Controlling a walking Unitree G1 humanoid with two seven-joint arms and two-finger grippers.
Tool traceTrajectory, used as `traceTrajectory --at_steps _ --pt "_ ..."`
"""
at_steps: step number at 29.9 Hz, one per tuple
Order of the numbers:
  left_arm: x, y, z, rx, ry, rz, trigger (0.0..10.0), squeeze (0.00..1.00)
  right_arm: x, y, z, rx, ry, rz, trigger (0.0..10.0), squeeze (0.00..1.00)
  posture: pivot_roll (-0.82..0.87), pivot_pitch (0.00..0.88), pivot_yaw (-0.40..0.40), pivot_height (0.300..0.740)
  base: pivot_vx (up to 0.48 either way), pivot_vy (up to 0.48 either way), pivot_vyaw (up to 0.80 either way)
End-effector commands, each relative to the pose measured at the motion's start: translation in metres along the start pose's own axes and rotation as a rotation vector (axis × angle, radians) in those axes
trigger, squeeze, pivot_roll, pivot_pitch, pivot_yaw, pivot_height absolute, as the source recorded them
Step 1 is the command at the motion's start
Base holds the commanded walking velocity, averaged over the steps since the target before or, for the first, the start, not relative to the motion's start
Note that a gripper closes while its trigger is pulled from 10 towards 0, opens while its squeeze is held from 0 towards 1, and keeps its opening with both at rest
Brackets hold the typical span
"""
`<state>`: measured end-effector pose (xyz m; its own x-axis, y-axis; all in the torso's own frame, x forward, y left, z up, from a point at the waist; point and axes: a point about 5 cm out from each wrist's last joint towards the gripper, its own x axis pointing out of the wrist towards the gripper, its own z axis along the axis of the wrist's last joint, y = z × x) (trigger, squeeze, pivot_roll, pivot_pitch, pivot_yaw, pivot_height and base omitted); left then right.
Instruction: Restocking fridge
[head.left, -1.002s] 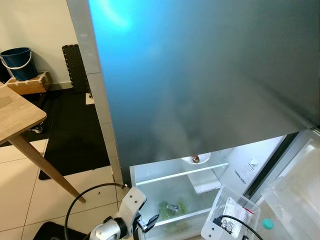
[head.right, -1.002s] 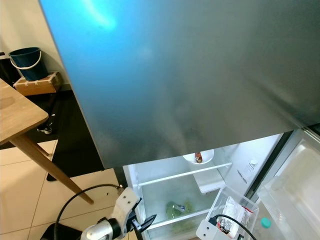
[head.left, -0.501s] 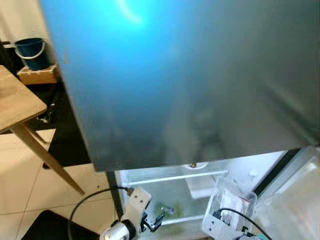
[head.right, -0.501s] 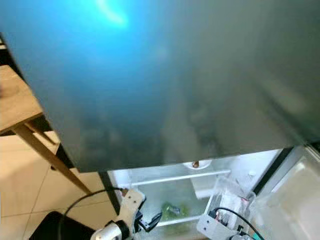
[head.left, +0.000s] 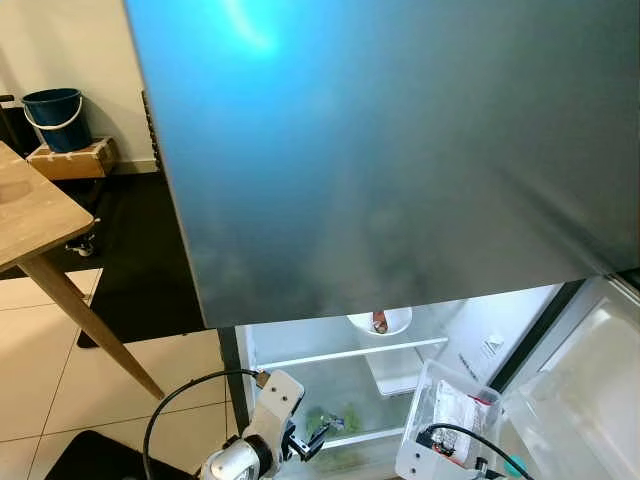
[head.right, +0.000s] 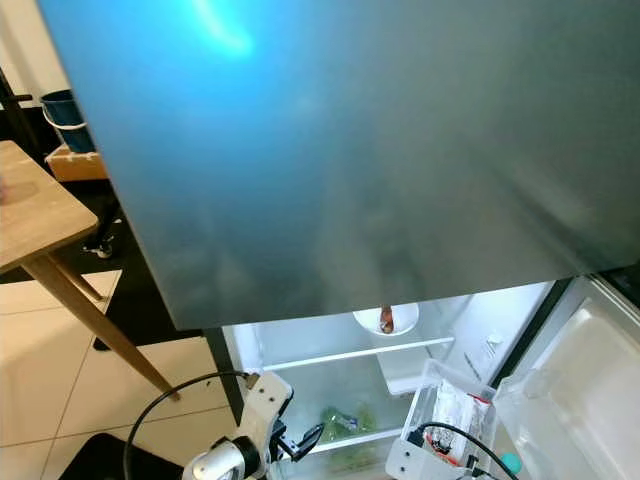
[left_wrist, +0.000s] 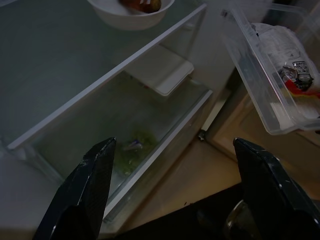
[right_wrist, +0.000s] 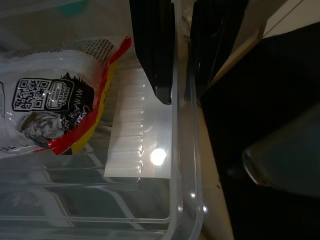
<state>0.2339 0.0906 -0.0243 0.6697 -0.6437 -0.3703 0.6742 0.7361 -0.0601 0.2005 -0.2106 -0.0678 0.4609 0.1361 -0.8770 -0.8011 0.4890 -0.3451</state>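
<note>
Pinching the wall of the clear bin (right_wrist: 150, 200) to carry it, the right gripper (right_wrist: 181, 55) holds it near the open fridge (head.left: 340, 350) (right side); left gripper (left_wrist: 172, 192) hangs wide, empty

Left claw (left_wrist: 172, 182) spread (right claw (right_wrist: 181, 50) clamped).

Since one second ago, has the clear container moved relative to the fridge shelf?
Cannot tell: the camera shifted; the clear container sits right of the fridge shelf as before.
</note>
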Motion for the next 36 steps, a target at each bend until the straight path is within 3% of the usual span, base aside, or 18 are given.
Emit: traceTrajectory --at_steps 1,23,36 --pt "-0.003 0.003 -0.004 0.008 0.034 -0.004 10.0 0.0 0.0 -0.001 -0.001 -0.003 0.002 -0.012 10.0 0.0 -0.03 0.018 -0.008 0.74 0.0 -0.345 0.0" --pt "-0.001 0.005 -0.003 0.003 0.042 -0.015 10.0 0.0 0.001 0.003 0.003 -0.051 -0.009 0.007 10.0 0.0 -0.03 0.023 -0.008 0.74 0.0 0.0 0.0" --pt "-0.004 -0.001 -0.008 0.005 0.054 -0.055 10.0 0.0 0.001 -0.01 0.015 -0.077 -0.033 -0.005 10.0 0.0 -0.03 0.037 -0.009 0.731 0.0 0.0 0.0"
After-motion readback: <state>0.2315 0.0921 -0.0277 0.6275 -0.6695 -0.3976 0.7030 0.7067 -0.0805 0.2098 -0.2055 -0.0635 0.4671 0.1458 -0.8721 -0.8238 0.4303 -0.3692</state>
